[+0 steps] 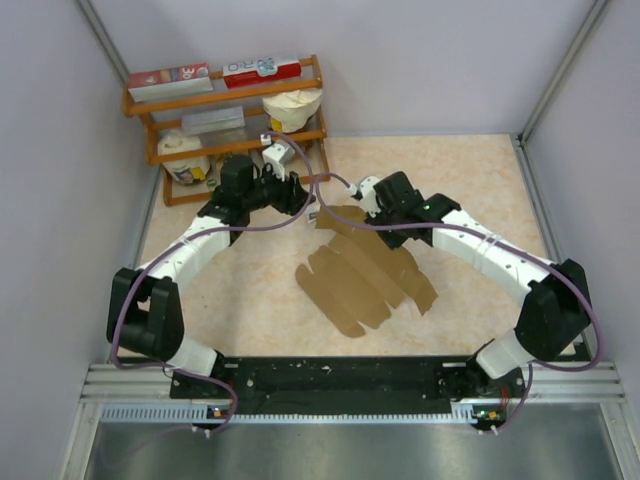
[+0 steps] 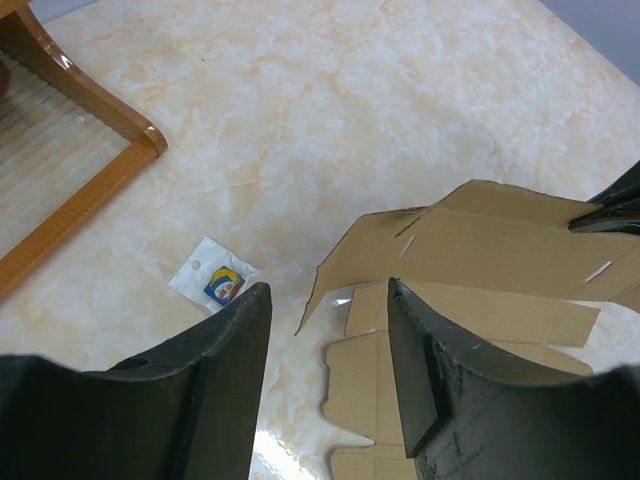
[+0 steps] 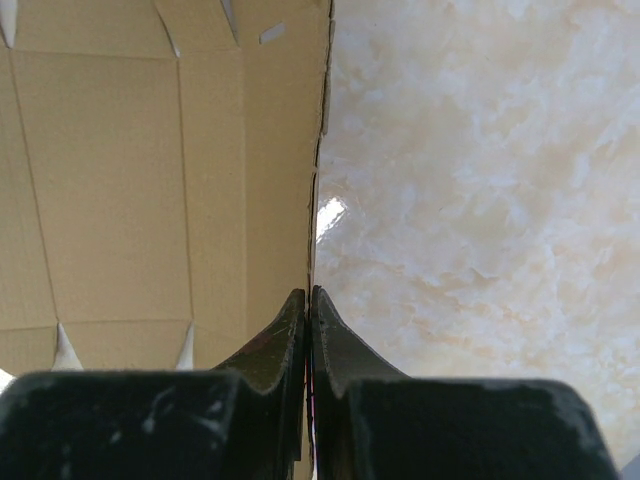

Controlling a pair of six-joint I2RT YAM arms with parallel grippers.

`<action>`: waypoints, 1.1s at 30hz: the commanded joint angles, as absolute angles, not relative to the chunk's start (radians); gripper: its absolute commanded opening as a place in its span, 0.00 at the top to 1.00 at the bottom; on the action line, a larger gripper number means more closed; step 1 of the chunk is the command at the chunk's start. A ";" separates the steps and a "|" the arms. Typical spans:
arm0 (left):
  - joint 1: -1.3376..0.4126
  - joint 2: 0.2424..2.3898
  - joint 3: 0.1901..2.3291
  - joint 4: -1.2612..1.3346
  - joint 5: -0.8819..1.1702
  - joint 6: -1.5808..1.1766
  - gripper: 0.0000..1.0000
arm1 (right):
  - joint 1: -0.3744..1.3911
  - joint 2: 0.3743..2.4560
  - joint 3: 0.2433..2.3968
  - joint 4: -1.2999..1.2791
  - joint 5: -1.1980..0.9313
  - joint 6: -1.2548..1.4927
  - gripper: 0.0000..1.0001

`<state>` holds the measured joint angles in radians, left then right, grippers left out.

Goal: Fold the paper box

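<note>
Near the middle of the glossy, cream marbled worktop (image 1: 480,180) lies the plain brown die-cut cardboard paper box (image 1: 365,275). Most of it is spread flat, with its far panel lifted off the surface. The right fingers (image 3: 308,312) are pressed together on the thin side edge of that lifted panel, and the cardboard runs straight down between them. The left fingers (image 2: 250,325) stand about half apart with nothing between them. The lifted panel's corner sits just ahead of them, though the wrist view does not show whether a tip brushes it.

The sheet looks light and thin: stiff across each panel, but likely to hinge easily along its scored creases. The scalloped flaps and narrow tabs would probably crumple or tear if pinched hard. The best hold seems to be a straight panel edge close to a crease, with the second hold across that crease to steady the fold. On so smooth a worktop the flat part will likely slide unless it is pinned.

Pale walls close the space in on three sides. An orange-brown wooden rack (image 1: 225,100) stands at the back left, carrying red-and-white printed boxes (image 1: 170,80) on its top shelf. A small clear packet with a blue-and-yellow picture (image 2: 218,282) lies on the worktop between the rack and the cardboard.
</note>
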<state>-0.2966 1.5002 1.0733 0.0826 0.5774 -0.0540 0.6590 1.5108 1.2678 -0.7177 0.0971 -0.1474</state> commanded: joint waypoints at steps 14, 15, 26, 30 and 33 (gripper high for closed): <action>-0.290 1.463 1.032 0.202 0.722 -0.063 0.44 | 0.704 1.468 1.238 -0.727 0.005 -0.402 1.00; -0.290 1.463 1.023 0.222 0.751 -0.066 0.44 | 0.709 1.454 1.232 -0.724 -0.035 -0.413 1.00; -0.382 1.532 1.055 0.178 0.864 -0.023 0.48 | 0.713 1.436 1.220 -0.716 -0.077 -0.396 1.00; -0.410 1.539 1.051 0.169 0.848 -0.015 0.51 | 0.713 1.440 1.220 -0.715 -0.072 -0.393 1.00; -0.425 1.540 1.052 0.149 0.818 -0.008 0.55 | 0.713 1.443 1.223 -0.712 -0.057 -0.385 1.00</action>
